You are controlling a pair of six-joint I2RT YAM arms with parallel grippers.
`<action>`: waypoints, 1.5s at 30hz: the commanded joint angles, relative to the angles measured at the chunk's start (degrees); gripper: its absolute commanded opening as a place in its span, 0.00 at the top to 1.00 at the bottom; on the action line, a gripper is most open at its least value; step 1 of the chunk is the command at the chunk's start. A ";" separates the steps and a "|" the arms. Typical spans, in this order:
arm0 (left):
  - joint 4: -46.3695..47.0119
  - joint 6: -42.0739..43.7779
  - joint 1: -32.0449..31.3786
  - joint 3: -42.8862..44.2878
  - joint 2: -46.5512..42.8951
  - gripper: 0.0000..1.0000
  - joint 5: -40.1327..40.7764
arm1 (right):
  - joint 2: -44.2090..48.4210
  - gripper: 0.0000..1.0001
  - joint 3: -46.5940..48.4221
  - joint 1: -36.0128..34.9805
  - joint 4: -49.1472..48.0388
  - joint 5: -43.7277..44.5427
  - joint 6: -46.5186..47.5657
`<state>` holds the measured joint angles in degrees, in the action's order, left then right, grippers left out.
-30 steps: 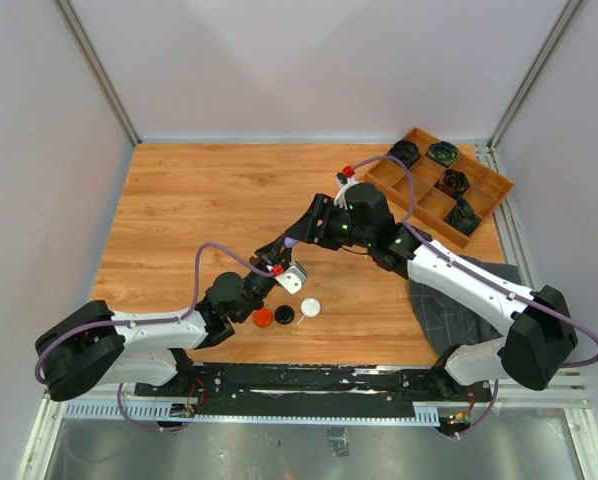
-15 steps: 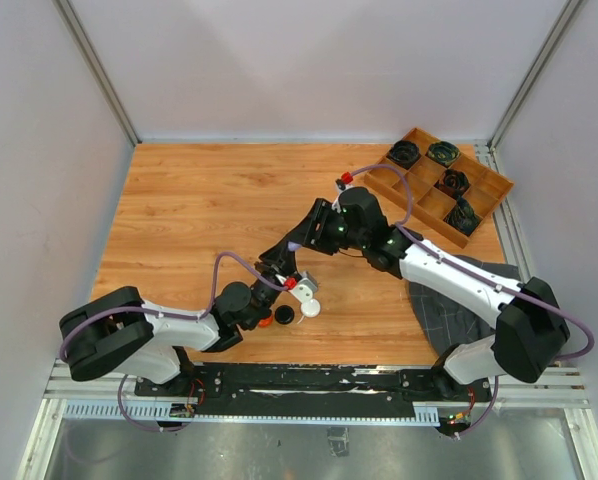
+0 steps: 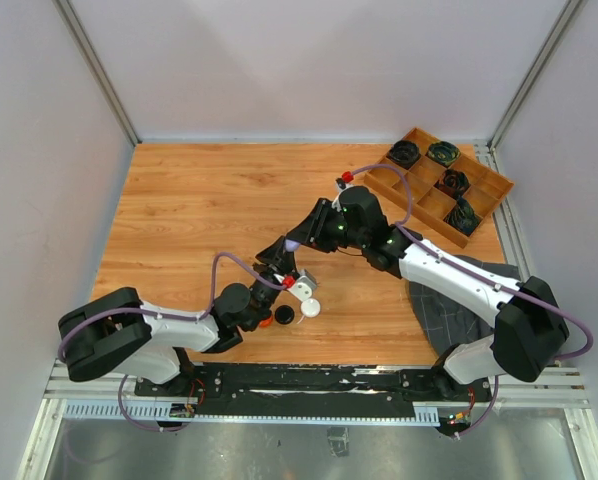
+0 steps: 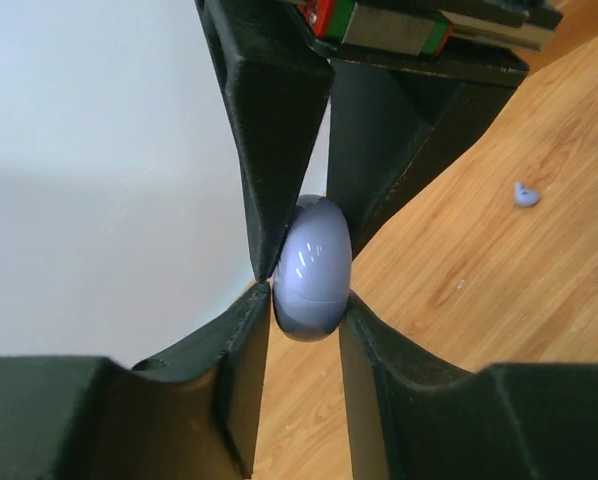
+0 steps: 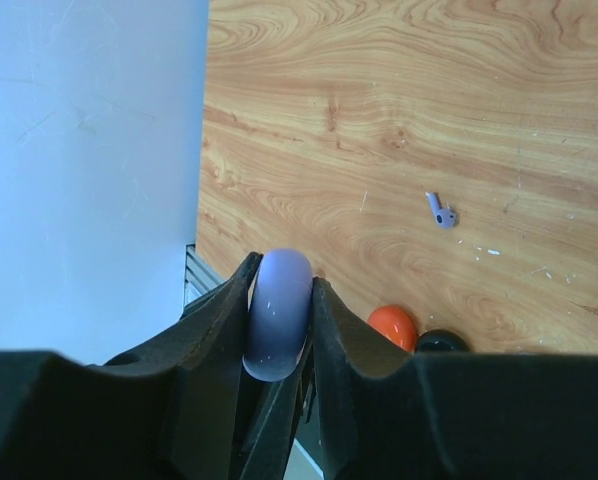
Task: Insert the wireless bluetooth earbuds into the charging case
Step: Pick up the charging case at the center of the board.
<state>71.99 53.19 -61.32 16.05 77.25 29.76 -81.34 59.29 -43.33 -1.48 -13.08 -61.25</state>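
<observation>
Step in hand: prep of charging case point(image 4: 314, 255) for loading; no earbud picked up yet.

Left tool point(image 4: 305, 305): closed on lower part of the pale purple case. Right tool point(image 5: 282, 285): pads also pressed on both sides of the same case, from the opposite end. The case is held off the counter point(image 3: 199, 200) between the two tools, approx. mid-counter. Lid looks shut; seam not clear in either wrist view.

One pale purple earbud point(image 5: 440, 211) lies loose on bare wood, apart from the case and both tools. A red disc point(image 5: 393, 325) and a black disc point(image 5: 441, 342) sit side by side closer to the near edge.

Assessment: looks like a two-tool hold to open the case, or a handover; can't tell which.

Next move req.: one tool keeps the base steady while the other works the lid open w/o twisting the smooth shell out of grip. Then fetch the earbud.
</observation>
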 commanded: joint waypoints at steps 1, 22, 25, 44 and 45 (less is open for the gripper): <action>-1.32 -3.83 -1.04 0.66 -3.15 0.54 0.21 | 0.81 0.86 0.13 0.34 -0.99 0.74 2.13; -33.55 -28.26 5.25 0.84 -26.83 0.26 -22.22 | 5.08 0.95 2.64 10.09 4.42 -14.88 31.44; -36.37 -33.29 9.12 1.18 -29.69 0.25 -31.45 | 5.09 0.95 5.64 11.40 9.66 -20.13 40.31; -24.24 -58.27 27.42 3.14 -21.56 0.33 -71.10 | 5.27 0.97 14.56 10.37 26.85 -39.89 76.43; -23.97 -59.54 27.67 3.71 -20.67 0.33 -72.36 | 5.24 0.97 15.03 10.20 27.73 -40.25 77.89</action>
<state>42.52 0.12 -35.22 16.95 54.54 -34.46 -77.45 71.18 -32.45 22.20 -48.97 7.44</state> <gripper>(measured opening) 0.678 0.222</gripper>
